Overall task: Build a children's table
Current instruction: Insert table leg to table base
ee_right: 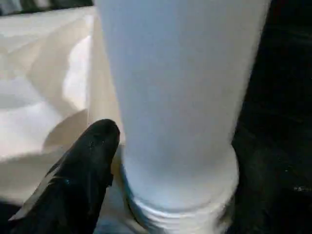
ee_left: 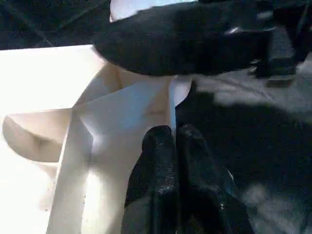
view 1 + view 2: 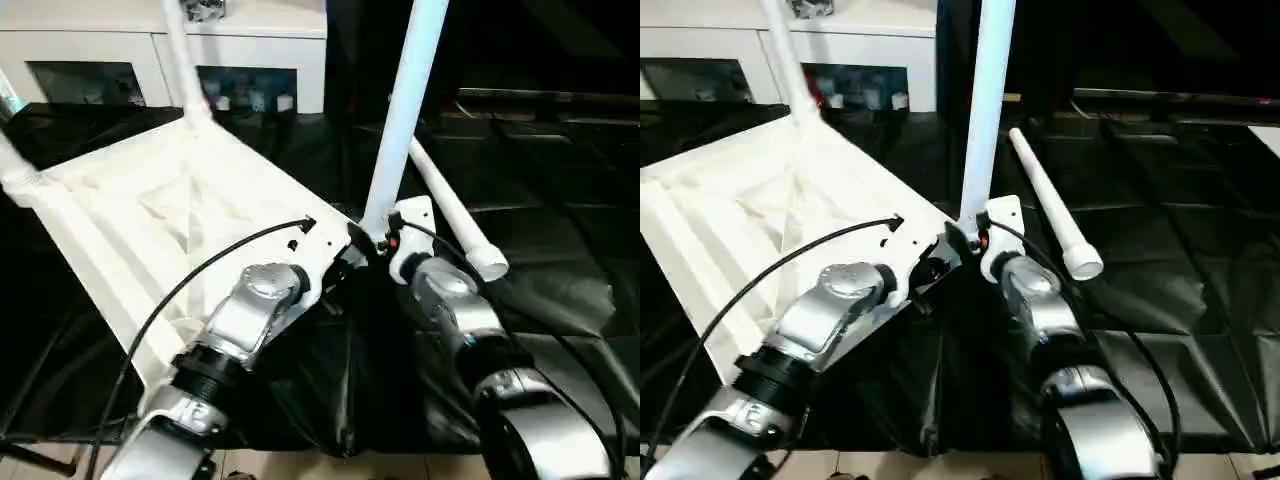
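Note:
The children's table lies upside down on a black mat, its ribbed white underside [image 3: 170, 215] facing up. One leg [image 3: 185, 60] stands in the far corner and another leg [image 3: 12, 165] at the left corner. A third leg [image 3: 400, 120] stands upright in the near right corner socket, with thread rings [image 1: 175, 217] showing at its base. A loose leg [image 3: 455, 215] lies on the mat to the right. My left gripper [image 2: 174, 132] is shut on the top's thin rim beside that socket. My right gripper [image 3: 380, 238] is open around the upright leg's base, one finger [image 1: 92, 161] beside it.
A white cabinet with glass doors [image 3: 160, 55] stands behind the table. The black mat [image 3: 560, 200] stretches to the right and back. A black cable [image 3: 200, 270] runs over my left forearm. Light floor [image 3: 300, 468] shows at the near edge.

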You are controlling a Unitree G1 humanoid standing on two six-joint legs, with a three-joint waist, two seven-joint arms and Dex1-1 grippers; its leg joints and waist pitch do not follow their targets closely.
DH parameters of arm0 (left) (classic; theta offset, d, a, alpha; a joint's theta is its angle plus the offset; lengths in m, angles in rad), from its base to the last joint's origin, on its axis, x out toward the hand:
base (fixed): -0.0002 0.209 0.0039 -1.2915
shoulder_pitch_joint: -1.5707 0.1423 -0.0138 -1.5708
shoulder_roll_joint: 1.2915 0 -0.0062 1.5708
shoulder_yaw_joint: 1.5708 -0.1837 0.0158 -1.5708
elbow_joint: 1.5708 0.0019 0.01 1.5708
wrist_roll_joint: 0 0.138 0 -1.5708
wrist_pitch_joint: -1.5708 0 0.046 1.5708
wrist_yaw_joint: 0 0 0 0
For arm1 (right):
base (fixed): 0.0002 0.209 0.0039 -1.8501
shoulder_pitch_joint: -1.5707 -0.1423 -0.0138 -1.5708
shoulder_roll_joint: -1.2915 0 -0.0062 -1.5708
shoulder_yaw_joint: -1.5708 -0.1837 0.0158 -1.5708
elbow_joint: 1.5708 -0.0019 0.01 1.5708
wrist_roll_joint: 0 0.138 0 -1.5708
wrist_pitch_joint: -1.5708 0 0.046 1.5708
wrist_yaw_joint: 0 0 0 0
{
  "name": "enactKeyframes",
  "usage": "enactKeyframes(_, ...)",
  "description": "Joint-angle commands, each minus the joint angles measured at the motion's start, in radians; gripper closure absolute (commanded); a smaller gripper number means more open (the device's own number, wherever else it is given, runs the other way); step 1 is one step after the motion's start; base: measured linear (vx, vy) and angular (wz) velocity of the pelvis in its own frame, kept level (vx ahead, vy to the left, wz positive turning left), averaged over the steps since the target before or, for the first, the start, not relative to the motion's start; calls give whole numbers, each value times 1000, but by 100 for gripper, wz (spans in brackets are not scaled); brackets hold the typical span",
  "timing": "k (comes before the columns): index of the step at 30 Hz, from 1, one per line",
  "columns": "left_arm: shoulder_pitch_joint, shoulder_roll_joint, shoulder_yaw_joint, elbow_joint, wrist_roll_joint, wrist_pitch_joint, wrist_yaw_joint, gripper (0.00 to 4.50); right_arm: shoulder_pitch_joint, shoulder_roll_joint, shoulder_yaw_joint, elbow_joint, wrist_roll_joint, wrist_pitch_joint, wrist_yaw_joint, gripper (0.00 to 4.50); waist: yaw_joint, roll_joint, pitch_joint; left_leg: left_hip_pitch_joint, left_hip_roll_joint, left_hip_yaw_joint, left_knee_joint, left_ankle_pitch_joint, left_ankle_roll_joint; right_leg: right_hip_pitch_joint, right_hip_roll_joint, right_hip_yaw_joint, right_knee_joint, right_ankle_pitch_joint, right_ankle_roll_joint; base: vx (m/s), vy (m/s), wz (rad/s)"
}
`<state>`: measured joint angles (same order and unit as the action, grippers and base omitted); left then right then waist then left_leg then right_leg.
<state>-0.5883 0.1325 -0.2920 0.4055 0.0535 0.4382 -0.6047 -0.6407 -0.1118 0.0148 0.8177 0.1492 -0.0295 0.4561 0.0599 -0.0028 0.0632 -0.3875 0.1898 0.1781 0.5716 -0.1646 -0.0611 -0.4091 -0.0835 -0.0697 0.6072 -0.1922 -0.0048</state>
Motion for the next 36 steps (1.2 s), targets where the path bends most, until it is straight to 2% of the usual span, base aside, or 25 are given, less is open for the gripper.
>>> enactKeyframes(1, -1, 18, -19, -44, -12, -38, -57, 450, 34, -32, 29, -98, -1, 42, 63, 53, 6, -4, -68, 15, 39, -6, -57, -161, 84, 57, -60, 45, -67, -76, -253, 0, 0, 0)
enactKeyframes(3, 7, 38, -34, -54, -18, -50, -106, 450, 70, -67, 46, -175, 10, 83, 122, 53, 14, -4, -69, 17, 39, -6, -55, -145, 89, 58, -58, 47, -65, -53, -247, 0, 0, 0)
enactKeyframes(5, 9, 43, -38, -56, -18, -56, -116, 450, 76, -74, 49, -188, 12, 91, 133, 53, 19, -5, -70, 16, 41, -5, -55, -140, 91, 59, -61, 47, -62, -43, -251, 0, 0, 0)
enactKeyframes(8, 19, 68, -58, -64, -29, -71, -180, 450, 113, -117, 74, -261, 11, 126, 203, 53, 31, -3, -71, 20, 42, -5, -55, -154, 78, 58, -61, 48, -65, -71, -246, 0, 0, 0)
enactKeyframes(10, 26, 85, -68, -74, -42, -74, -226, 450, 136, -147, 92, -313, 18, 158, 255, 53, 34, -1, -74, 21, 42, -6, -54, -159, 70, 59, -61, 48, -63, -74, -242, 0, 0, 0)
enactKeyframes(15, 32, 125, -88, -77, -49, -87, -310, 450, 182, -207, 129, -428, 40, 248, 362, 53, 42, -3, -74, 22, 41, -6, -54, -153, 67, 60, -59, 49, -61, -58, -235, 0, 0, 0)
enactKeyframes(18, 37, 154, -91, -81, -70, -110, -380, 450, 209, -255, 161, -491, 45, 284, 440, 53, 49, -2, -71, 22, 41, -6, -54, -165, 62, 59, -61, 49, -63, -80, -231, 0, 0, 0)
enactKeyframes(21, 41, 170, -95, -91, -83, -130, -425, 450, 219, -273, 167, -517, 49, 306, 469, 53, 51, -2, -72, 26, 42, -6, -54, -180, 49, 57, -60, 49, -64, -101, -232, 0, 0, 0)
enactKeyframes(26, 47, 200, -113, -113, -106, -151, -516, 450, 236, -309, 189, -559, 51, 342, 522, 53, 52, -3, -73, 24, 42, -7, -54, -174, 46, 58, -60, 49, -60, -91, -233, 0, 0, 0)
enactKeyframes(28, 47, 206, -118, -116, -110, -161, -539, 450, 242, -321, 198, -573, 50, 351, 534, 87, 54, -1, -73, 25, 43, -7, -53, -173, 47, 57, -62, 49, -60, -88, -234, 0, 0, 0)
enactKeyframes(31, 45, 209, -118, -115, -112, -167, -559, 450, 247, -331, 205, -582, 45, 360, 548, 90, 57, -1, -74, 24, 42, -7, -53, -168, 45, 59, -61, 48, -57, -80, -236, 0, 0, 0)
enactKeyframes(33, 45, 211, -118, -113, -110, -169, -568, 450, 253, -338, 212, -587, 36, 362, 559, 131, 57, -2, -73, 23, 42, -7, -52, -176, 42, 60, -63, 48, -59, -93, -235, 0, 0, 0)
enactKeyframes(36, 44, 214, -121, -112, -112, -171, -575, 450, 260, -345, 219, -596, 32, 364, 565, 154, 57, -3, -74, 23, 41, -7, -51, -175, 40, 61, -63, 48, -59, -103, -230, 0, 0, 0)
